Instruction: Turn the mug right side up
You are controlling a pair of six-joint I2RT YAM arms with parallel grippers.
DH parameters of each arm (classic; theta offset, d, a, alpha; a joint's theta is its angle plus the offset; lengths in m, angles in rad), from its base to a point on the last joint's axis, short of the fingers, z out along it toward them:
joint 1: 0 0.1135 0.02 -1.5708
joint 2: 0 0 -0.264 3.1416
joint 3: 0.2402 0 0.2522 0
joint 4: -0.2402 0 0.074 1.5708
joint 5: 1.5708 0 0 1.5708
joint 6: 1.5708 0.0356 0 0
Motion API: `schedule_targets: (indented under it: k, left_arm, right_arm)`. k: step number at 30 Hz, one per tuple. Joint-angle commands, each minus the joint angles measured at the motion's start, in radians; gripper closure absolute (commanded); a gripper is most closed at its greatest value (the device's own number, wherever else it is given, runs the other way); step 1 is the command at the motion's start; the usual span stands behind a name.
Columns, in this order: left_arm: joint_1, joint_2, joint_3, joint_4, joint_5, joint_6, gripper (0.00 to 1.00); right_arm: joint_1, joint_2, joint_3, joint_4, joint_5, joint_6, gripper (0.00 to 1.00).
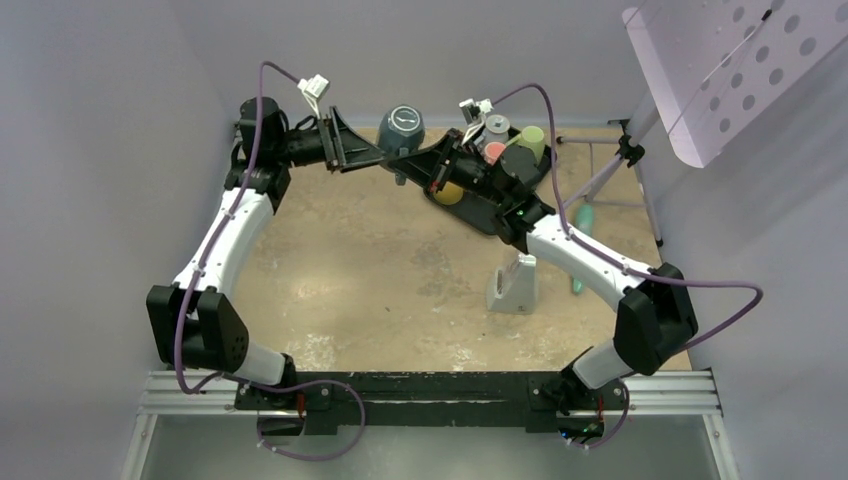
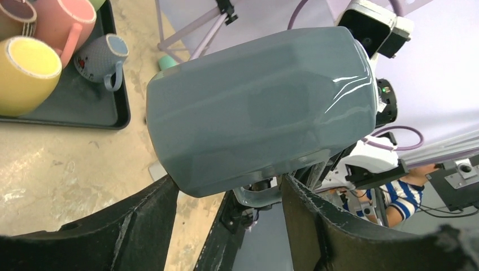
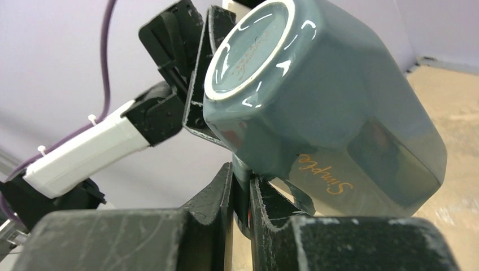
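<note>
Two arms meet above the far middle of the table (image 1: 400, 290), and we find the grey mug (image 1: 405, 125) raised between them, clear of the surface, its base turned up toward the overhead camera. From above, the left arm arcs in from its side and the right arm reaches across a tray of other mugs, both stretched well forward.

Seen from the left wrist, the left gripper (image 2: 229, 189) stands spread wide. Its two fingers (image 2: 152, 220) flank the mug's lower edge, and we cannot tell whether either touches it. The tray (image 2: 113, 118) lies on the table just beyond.

Seen from the right wrist, the right gripper (image 3: 240, 195) is clenched on the mug's handle (image 3: 242, 183), the body of the mug leaning off to one side with its base tipped toward the left arm.

We judge the hold the weak point. With only the handle pinched, the mug's weight hangs off-axis and could swing or slip in the jaws as the wrist rolls it upright. A careless turn could also knock it against the left fingers and drop it onto the table.
</note>
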Motion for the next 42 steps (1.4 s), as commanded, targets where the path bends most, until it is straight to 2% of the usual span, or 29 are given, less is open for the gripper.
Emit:
schedule_targets:
  k: [1,7,13,17,19,24,28,33,35,42]
  left_arm:
    - [-0.022,0.016,0.011,-0.112,-0.001,0.148,0.29]
    - [-0.023,0.086,-0.044,-0.186,-0.013,0.254,0.27]
    - [-0.023,0.137,-0.046,-0.330,-0.078,0.411,0.27]
    - [-0.024,0.150,-0.023,-0.387,-0.120,0.447,0.27]
    - [-0.021,0.151,0.008,-0.442,-0.144,0.489,0.27]
    - [0.010,0.129,0.095,-0.565,-0.237,0.579,0.22]
    - [0.049,0.123,0.169,-0.639,-0.285,0.619,0.20]
    - [0.047,0.096,0.298,-0.763,-0.363,0.733,0.18]
    - [0.044,0.091,0.375,-0.808,-0.393,0.758,0.17]
    - [-0.065,0.182,0.624,-1.072,-0.554,0.890,0.16]
  right_arm:
    - [0.005,-0.079,-0.074,-0.019,0.094,-0.048,1.00]
    - [0.005,-0.086,-0.195,-0.010,0.123,-0.065,1.00]
    - [0.004,-0.051,-0.251,-0.019,0.156,-0.089,1.00]
    - [0.003,-0.013,-0.231,-0.092,0.164,-0.136,1.00]
    - [0.005,-0.007,-0.191,-0.202,0.216,-0.214,1.00]
    - [0.063,0.009,0.037,-0.619,0.498,-0.608,1.00]
    - [0.164,0.022,0.121,-0.770,0.762,-0.963,1.00]
    - [0.304,0.049,0.070,-0.722,1.082,-1.421,1.00]
    - [0.349,0.061,0.043,-0.683,1.185,-1.555,1.00]
    - [0.468,0.121,-0.054,-0.484,1.318,-1.900,1.00]
